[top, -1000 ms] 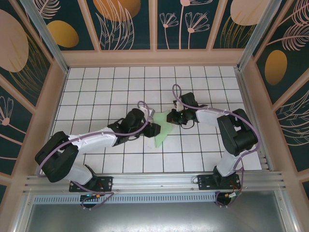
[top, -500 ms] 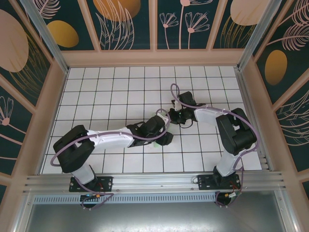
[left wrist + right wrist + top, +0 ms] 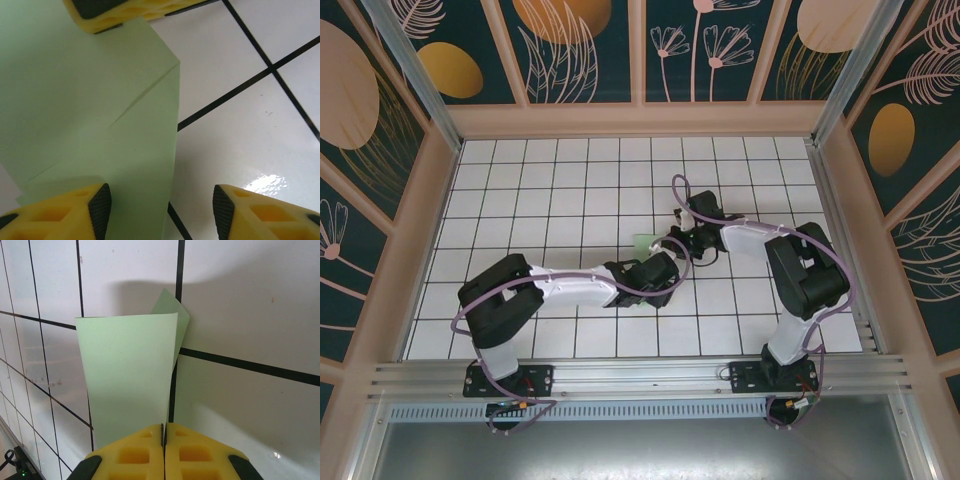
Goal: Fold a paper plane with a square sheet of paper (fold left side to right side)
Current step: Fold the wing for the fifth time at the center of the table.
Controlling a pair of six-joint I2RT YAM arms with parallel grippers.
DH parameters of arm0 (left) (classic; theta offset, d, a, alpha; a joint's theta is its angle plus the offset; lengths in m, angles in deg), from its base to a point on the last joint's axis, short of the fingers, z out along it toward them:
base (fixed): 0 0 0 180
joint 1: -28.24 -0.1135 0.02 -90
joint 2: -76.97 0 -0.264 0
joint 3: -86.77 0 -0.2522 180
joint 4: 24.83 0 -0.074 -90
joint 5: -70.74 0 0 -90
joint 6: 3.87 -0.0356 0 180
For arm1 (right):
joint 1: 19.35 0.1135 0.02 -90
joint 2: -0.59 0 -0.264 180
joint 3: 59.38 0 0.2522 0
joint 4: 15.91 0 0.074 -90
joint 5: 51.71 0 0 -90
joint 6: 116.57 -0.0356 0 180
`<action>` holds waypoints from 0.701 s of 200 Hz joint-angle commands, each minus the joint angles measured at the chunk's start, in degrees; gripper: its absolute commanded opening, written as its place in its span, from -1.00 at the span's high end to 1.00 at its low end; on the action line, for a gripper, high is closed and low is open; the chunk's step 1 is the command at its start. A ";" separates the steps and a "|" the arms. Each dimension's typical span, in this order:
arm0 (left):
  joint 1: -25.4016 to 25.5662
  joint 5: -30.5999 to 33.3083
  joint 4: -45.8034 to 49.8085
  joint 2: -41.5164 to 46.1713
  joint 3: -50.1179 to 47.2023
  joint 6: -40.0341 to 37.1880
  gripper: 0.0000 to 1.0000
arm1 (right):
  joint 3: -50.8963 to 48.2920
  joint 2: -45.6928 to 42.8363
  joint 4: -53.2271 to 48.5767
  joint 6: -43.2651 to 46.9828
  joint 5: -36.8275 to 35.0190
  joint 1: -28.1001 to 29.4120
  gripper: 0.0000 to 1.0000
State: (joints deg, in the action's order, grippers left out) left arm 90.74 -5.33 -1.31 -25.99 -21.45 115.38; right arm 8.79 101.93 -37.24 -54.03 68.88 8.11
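The square sheet of paper [image 3: 90, 100], pale mint green with a diagonal crease, lies folded on the white tiled floor. From above only a small corner of the paper [image 3: 645, 243] shows, because my left arm lies across the rest. My left gripper [image 3: 160, 210] is open low over the sheet's right edge, with one finger above the paper and the other above bare tile. My right gripper [image 3: 164, 429] is shut on the paper [image 3: 130, 375], pinching an edge so that a flap stands up in front of it. Its yellow fingers [image 3: 125, 10] show at the top of the left wrist view.
The floor is a grid of white tiles [image 3: 550, 190] with black lines, walled by wooden panels [image 3: 640, 120] on three sides. An aluminium rail [image 3: 640, 375] runs along the near edge. The two grippers [image 3: 662, 290] [image 3: 678, 242] work close together at mid-floor.
My left arm has swung right and reached over the paper, which was mostly visible from above and is now almost covered. My right gripper has stayed almost in place, still pinching the sheet.
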 commanded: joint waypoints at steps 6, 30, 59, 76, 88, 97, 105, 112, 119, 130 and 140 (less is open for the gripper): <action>0.99 4.11 2.37 -1.78 1.49 1.57 -0.11 | 2.08 0.79 -1.18 -0.75 1.19 0.50 0.86; 1.46 5.38 2.72 -2.49 1.48 2.03 -0.01 | 2.18 0.96 -1.30 -0.75 1.06 0.62 0.86; 1.62 6.69 2.98 -2.86 1.22 2.34 0.09 | 2.27 1.04 -1.58 -0.66 1.01 0.68 0.86; 1.74 7.46 3.17 -2.84 1.22 2.39 0.15 | 2.37 1.11 -1.78 -0.58 1.00 0.66 0.85; 1.68 7.51 3.12 -2.77 1.13 2.36 0.18 | 2.46 1.18 -1.83 -0.57 0.97 0.68 0.85; 1.75 7.38 3.07 -2.67 1.13 2.32 0.23 | 2.54 1.29 -1.92 -0.54 0.97 0.75 0.86; 1.72 7.40 3.09 -2.67 1.13 2.27 0.26 | 2.67 1.24 -2.06 -0.49 0.97 0.75 0.85; 1.74 7.34 3.07 -2.69 1.18 2.12 0.28 | 2.71 1.36 -2.18 -0.40 0.96 0.75 0.85; 1.80 7.29 3.07 -2.57 1.22 2.08 0.32 | 2.91 1.45 -2.35 -0.31 0.91 0.77 0.85; 1.71 7.18 3.07 -2.44 1.22 1.91 0.36 | 3.16 1.55 -2.67 -0.18 0.79 0.76 0.85; 1.79 7.12 3.07 -2.35 1.22 1.84 0.41 | 3.41 1.66 -2.88 -0.05 0.70 0.77 0.84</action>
State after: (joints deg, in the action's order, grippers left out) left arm 92.03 0.77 0.13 -28.11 -21.27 117.24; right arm 10.12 102.26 -37.97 -54.14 69.38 8.42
